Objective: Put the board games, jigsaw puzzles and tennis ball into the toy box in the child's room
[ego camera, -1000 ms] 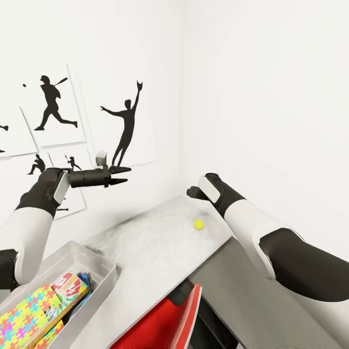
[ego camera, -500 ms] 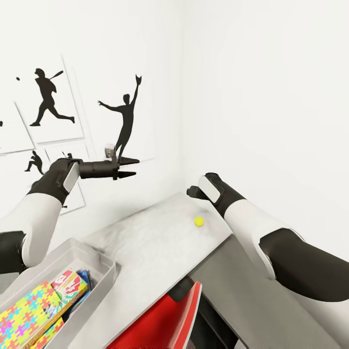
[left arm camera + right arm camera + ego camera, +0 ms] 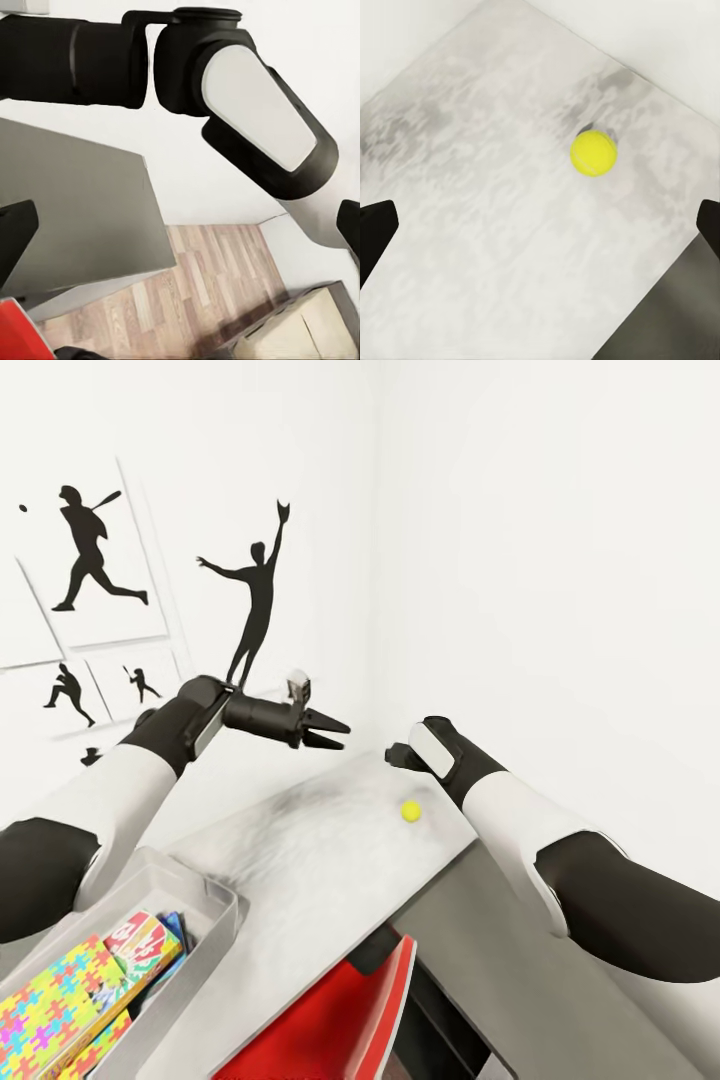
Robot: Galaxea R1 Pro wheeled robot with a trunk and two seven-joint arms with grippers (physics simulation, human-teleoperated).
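The yellow tennis ball (image 3: 410, 811) lies near the far right corner of the white table (image 3: 320, 860). My right gripper (image 3: 540, 225) hangs open just above and behind the tennis ball (image 3: 593, 152). The left gripper (image 3: 338, 734) is open and empty, held above the table's far edge to the left of the ball. At the near left, the grey toy box (image 3: 200, 895) holds a jigsaw puzzle (image 3: 50, 1005) and a red-yellow board game (image 3: 140, 950), with a blue one (image 3: 176, 932) beside it. The bed is out of view.
A red chair (image 3: 340, 1020) is tucked under the table's front edge. White walls meet in a corner behind the table, the left one hung with silhouette posters (image 3: 95, 560). The left wrist view looks past my right wrist (image 3: 255, 112) to wood floor (image 3: 202, 285).
My left arm has swung right and down, from beside the posters to above the table's far edge. The right arm and the ball have stayed put.
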